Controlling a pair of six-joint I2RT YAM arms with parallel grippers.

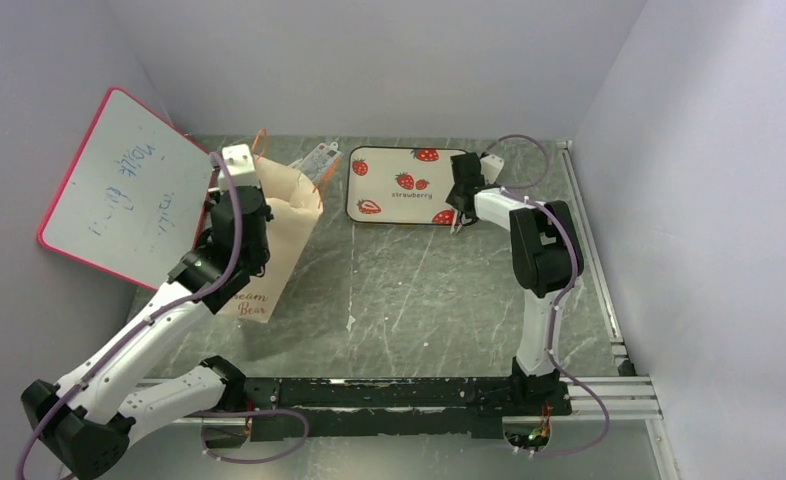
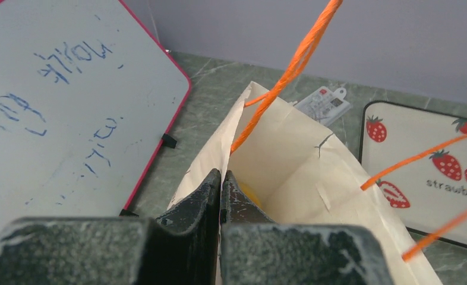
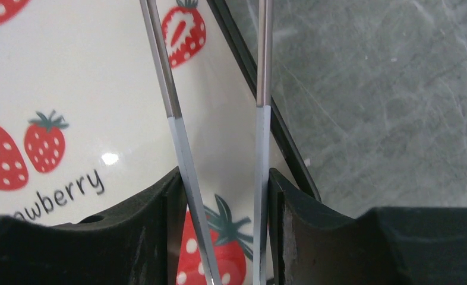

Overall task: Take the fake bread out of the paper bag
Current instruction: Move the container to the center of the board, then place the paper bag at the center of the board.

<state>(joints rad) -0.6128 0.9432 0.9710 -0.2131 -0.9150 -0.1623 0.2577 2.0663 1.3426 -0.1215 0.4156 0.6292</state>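
The paper bag (image 2: 290, 172) is matt, creased cream paper with twisted orange cord handles (image 2: 288, 68). The tray (image 3: 100, 89) is glossy; the surface (image 1: 419, 290) matt, veined stone; the tongs (image 3: 160, 65) brushed metal.

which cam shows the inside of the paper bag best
Left wrist: it looks into the open paper bag, something yellow-orange inside, the left gripper shut on its near rim. Top external shows mostly the bag's outside, partly behind the left arm. Right wrist shows none of it, just tongs and the strawberry tray.
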